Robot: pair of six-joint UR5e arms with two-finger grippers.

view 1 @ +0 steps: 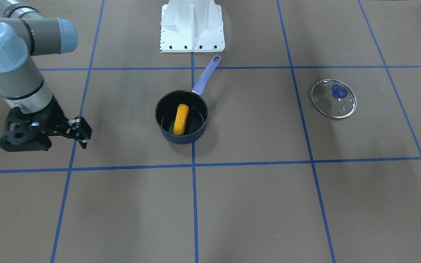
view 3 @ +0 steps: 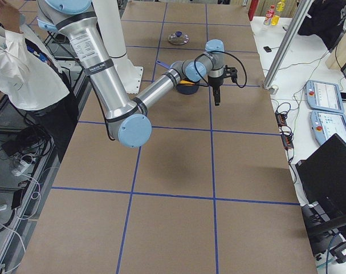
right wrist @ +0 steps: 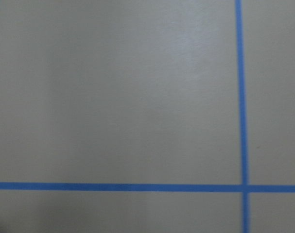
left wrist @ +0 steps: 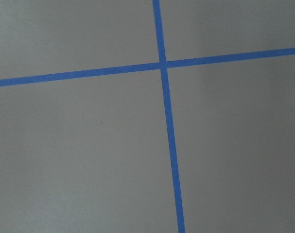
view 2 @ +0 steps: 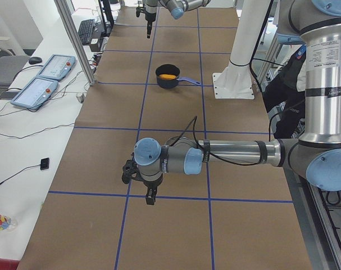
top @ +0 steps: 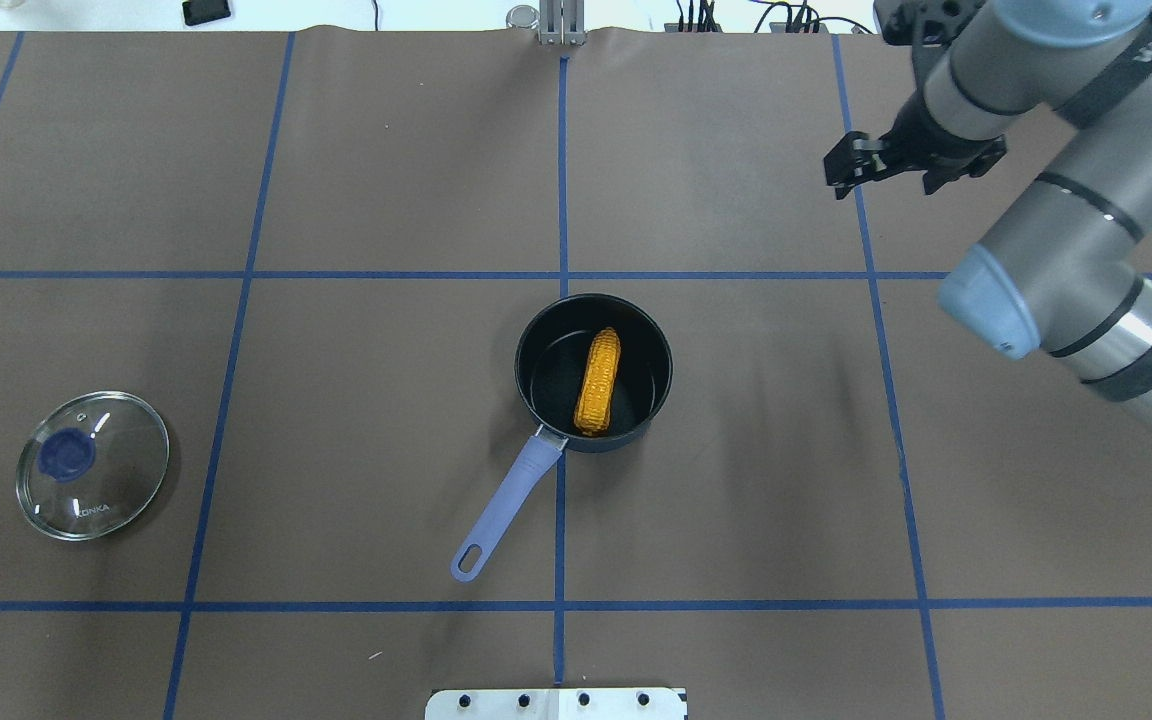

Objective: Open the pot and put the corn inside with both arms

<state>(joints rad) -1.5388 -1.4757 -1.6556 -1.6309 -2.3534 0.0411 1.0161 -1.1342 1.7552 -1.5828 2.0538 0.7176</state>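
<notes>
The dark pot (view 1: 166,128) with a lilac handle (view 1: 207,75) stands open at the table's middle, also in the overhead view (top: 528,385). The orange-yellow corn (view 1: 181,119) lies inside it, also seen from overhead (top: 599,382). The glass lid (top: 93,465) with a blue knob lies flat on the table far off on my left side. My right gripper (top: 839,180) hangs above bare table, far from the pot; it is empty and its fingers are open. My left gripper (view 2: 150,197) shows only in the left side view, beyond the lid; I cannot tell whether it is open or closed.
The white base plate (view 1: 192,33) stands at the robot's side of the table, behind the pot handle. Blue tape lines cross the brown table cover (top: 336,150). Both wrist views show only table and tape. Teach pendants (view 2: 44,79) lie off the table's far edge.
</notes>
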